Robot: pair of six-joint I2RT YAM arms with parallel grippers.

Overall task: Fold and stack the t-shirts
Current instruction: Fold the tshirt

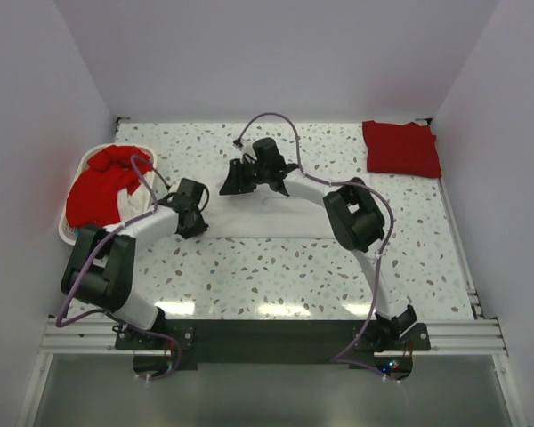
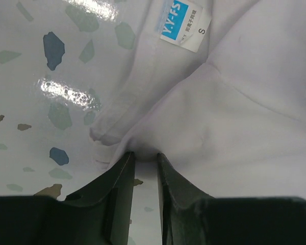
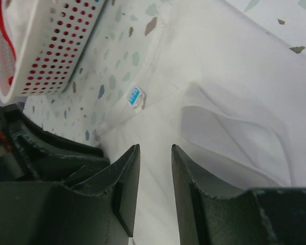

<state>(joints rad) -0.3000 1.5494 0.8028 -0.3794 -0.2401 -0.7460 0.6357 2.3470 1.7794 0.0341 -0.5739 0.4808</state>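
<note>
A white t-shirt (image 1: 276, 218) lies spread on the speckled table, its blue neck label (image 2: 186, 23) facing up. My left gripper (image 1: 194, 206) is at its left edge. In the left wrist view the left gripper (image 2: 146, 155) has its jaws a narrow gap apart, tips against a bunched fold of the white t-shirt (image 2: 245, 117), with bare table showing between them. My right gripper (image 1: 240, 176) hovers at the shirt's far edge. Seen from the wrist, the right gripper (image 3: 155, 148) stands open over flat white cloth (image 3: 229, 76). One red t-shirt (image 1: 400, 147) lies folded at the back right. Another red t-shirt (image 1: 102, 185) is heaped in the basket.
A white perforated basket (image 1: 71, 233) stands at the table's left edge and shows in the right wrist view as a basket wall (image 3: 56, 46). White walls close in the table on three sides. The two grippers are close together over the shirt's left part.
</note>
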